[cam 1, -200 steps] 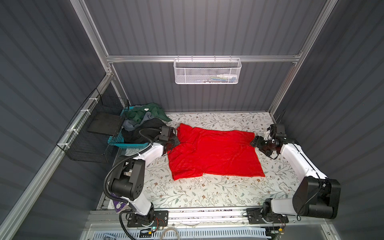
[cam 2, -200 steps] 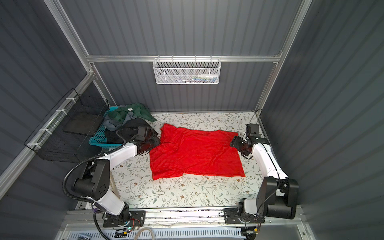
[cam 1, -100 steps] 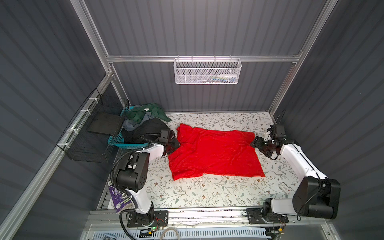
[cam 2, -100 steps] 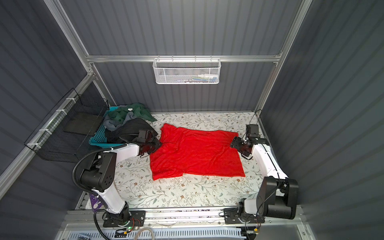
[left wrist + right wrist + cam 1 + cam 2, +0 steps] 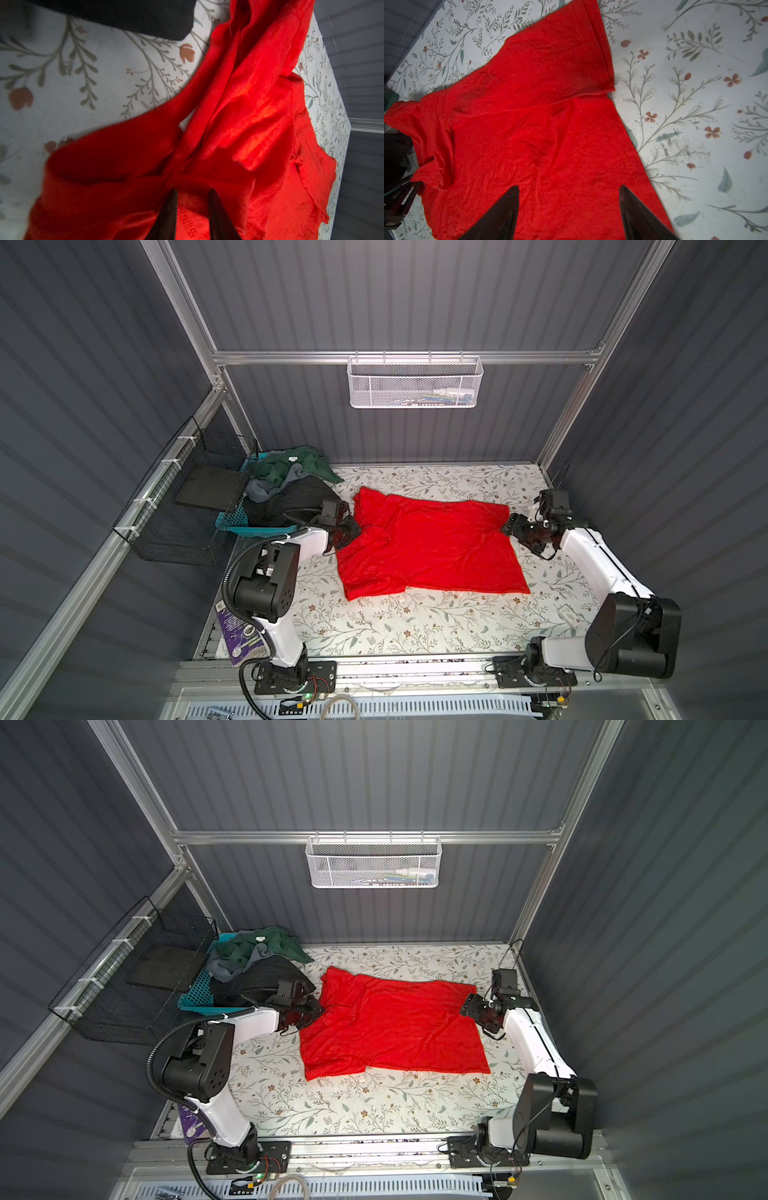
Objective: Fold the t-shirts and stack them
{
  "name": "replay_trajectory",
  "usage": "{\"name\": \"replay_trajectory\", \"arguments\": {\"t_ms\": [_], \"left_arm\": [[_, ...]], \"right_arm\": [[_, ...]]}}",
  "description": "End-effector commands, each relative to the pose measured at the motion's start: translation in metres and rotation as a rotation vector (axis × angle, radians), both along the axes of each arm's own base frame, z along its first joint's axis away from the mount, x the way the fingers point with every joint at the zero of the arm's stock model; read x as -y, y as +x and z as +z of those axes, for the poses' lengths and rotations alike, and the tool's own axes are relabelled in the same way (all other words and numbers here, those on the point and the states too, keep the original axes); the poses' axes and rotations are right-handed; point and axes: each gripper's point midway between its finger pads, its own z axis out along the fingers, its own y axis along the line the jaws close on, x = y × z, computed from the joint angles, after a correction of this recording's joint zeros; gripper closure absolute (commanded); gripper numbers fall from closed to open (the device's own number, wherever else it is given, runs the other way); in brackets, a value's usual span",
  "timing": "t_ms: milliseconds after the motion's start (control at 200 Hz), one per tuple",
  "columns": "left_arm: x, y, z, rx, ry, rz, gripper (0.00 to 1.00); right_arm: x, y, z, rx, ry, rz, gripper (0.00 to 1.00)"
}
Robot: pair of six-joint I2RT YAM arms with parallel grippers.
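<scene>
A bright red t-shirt [image 5: 428,547] [image 5: 395,1027] lies spread on the floral table, its left part rumpled. My left gripper [image 5: 349,529] [image 5: 311,1009] is at the shirt's left edge. In the left wrist view its fingers [image 5: 193,192] stand close together with a gap between them and red cloth [image 5: 239,124] behind. My right gripper [image 5: 509,526] [image 5: 467,1006] sits at the shirt's right edge. Its fingers [image 5: 569,187] stand wide apart over flat red cloth [image 5: 539,124]. Dark green [image 5: 291,462], grey [image 5: 259,489] and black [image 5: 291,499] t-shirts are heaped at the back left.
The heap fills a teal basket [image 5: 232,518] beside a black wire rack [image 5: 199,497] on the left wall. A white mesh basket [image 5: 413,383] hangs on the back wall. A purple booklet [image 5: 239,635] lies at the table's front left. Bare floral table [image 5: 395,626] shows in front.
My left gripper's fingers have drawn closer together at the shirt's left edge, and that arm's elbow has shifted. The right arm and the shirt's right side have not moved.
</scene>
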Motion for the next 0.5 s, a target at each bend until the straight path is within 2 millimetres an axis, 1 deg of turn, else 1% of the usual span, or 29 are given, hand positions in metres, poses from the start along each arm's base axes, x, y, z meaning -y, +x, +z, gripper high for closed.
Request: {"name": "replay_trajectory", "arguments": {"t_ms": [0,70,155,250,315,395,495], "left_arm": [[-0.0062,-0.0111,-0.0052,-0.020,0.031,-0.020,0.70],[-0.0062,-0.0122,-0.0041,-0.020,0.030,-0.021,0.67],[-0.0058,-0.0139,-0.0040,-0.024,0.023,-0.020,0.58],[-0.0069,-0.0151,-0.0025,-0.018,0.019,-0.008,0.57],[-0.0084,-0.0146,-0.0006,-0.013,0.026,-0.005,0.55],[-0.0086,-0.0134,0.0014,-0.008,0.029,-0.004,0.55],[-0.0084,-0.0112,-0.0014,-0.013,0.035,-0.007,0.56]], "right_arm": [[0.0003,-0.0041,0.0003,0.001,-0.019,0.008,0.24],[0.0006,-0.0041,0.0010,0.003,-0.019,0.007,0.24],[0.0003,-0.0042,0.0004,0.001,-0.017,0.007,0.24],[0.0001,-0.0043,0.0005,0.003,-0.016,0.007,0.24],[-0.0001,-0.0044,-0.0008,0.001,-0.015,0.008,0.23],[-0.0008,-0.0043,-0.0017,-0.002,-0.012,0.010,0.24],[-0.0005,-0.0036,-0.0008,0.003,-0.013,0.009,0.24]]}}
